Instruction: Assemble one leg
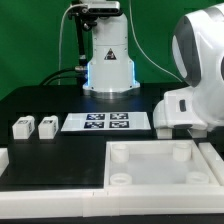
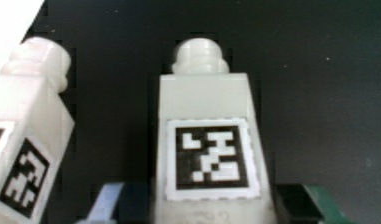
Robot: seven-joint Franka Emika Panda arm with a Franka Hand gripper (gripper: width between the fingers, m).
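gripper [image 2: 208, 206] straddles one leg [image 2: 208, 120], jaws apart

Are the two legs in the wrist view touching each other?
Apart. The wrist view shows a strip of black table running between the middle leg and the leg beside it.

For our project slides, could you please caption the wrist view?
White tagged leg centred in the open gripper, a second leg beside it on the black table.

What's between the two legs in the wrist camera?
A gripper finger: the wrist view shows it and black table between the middle leg and the second leg beside it.
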